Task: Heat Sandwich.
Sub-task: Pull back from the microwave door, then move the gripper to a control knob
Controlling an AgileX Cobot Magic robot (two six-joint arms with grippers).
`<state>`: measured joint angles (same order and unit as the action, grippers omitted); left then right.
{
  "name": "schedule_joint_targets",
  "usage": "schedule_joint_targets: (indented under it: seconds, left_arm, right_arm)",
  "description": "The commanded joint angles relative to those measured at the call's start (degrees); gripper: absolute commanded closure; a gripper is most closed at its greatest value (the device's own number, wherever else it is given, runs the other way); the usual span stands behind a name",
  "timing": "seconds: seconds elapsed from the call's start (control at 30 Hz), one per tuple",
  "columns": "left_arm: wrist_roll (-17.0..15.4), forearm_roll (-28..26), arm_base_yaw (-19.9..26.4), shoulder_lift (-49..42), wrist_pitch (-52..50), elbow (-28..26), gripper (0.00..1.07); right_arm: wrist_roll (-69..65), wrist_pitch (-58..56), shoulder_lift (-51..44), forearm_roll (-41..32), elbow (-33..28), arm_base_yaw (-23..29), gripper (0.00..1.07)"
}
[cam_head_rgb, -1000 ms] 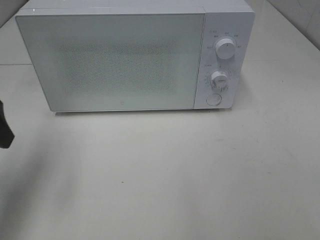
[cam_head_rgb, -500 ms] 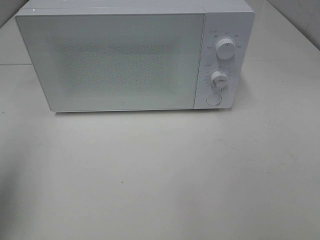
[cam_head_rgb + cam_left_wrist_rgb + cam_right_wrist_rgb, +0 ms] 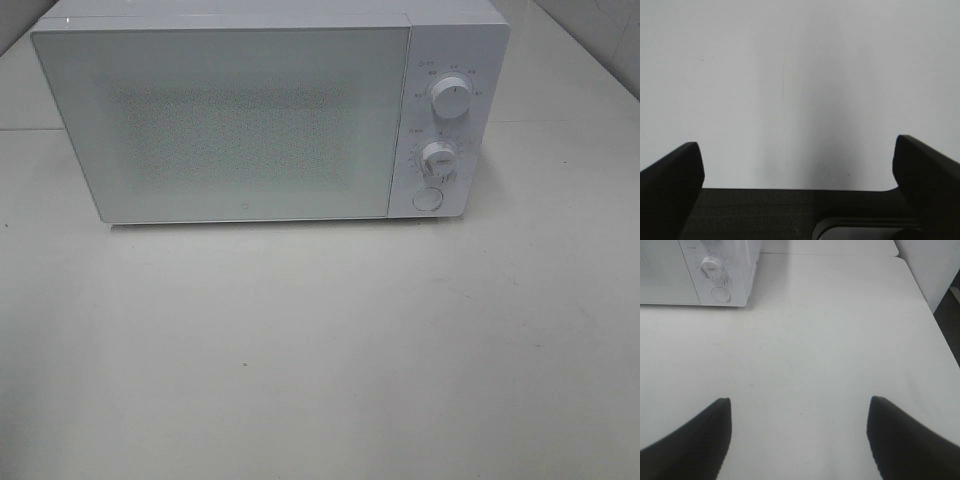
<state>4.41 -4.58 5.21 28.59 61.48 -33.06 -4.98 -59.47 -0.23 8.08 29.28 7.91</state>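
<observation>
White microwave (image 3: 270, 115), door shut, fills our high view's upper frame; only wrist views show us left jaws and right jaws, both spread wide over the worktop (image 3: 320, 350).

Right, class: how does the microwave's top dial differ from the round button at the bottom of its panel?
The top dial stands proud of the panel; the round button lies nearly flat. The top dial is ringed by printed marks; the round button has none. Both are white, round and on the microwave's right-hand panel.
</observation>
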Motion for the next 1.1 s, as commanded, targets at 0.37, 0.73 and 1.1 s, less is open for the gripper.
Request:
schedule_joint_targets:
  seconds: [0.37, 0.73, 1.1]
  left_arm:
    - [-0.17, 0.17, 0.23, -20.05, -2.06, 4.81, 0.09]
    - [-0.29, -0.46, 0.23, -30.37, -2.06, 4.81, 0.09]
    - [-0.29, -0.46, 0.23, -30.42, -2.06, 4.81, 0.09]
  right_arm:
    - [-0.11, 0.63, -1.55, 0.23, -0.23, -0.34, 0.35]
    - [-0.06, 0.63, -1.55, 0.29, -0.23, -0.34, 0.35]
    - [-0.06, 0.63, -1.55, 0.29, -0.23, -0.34, 0.35]
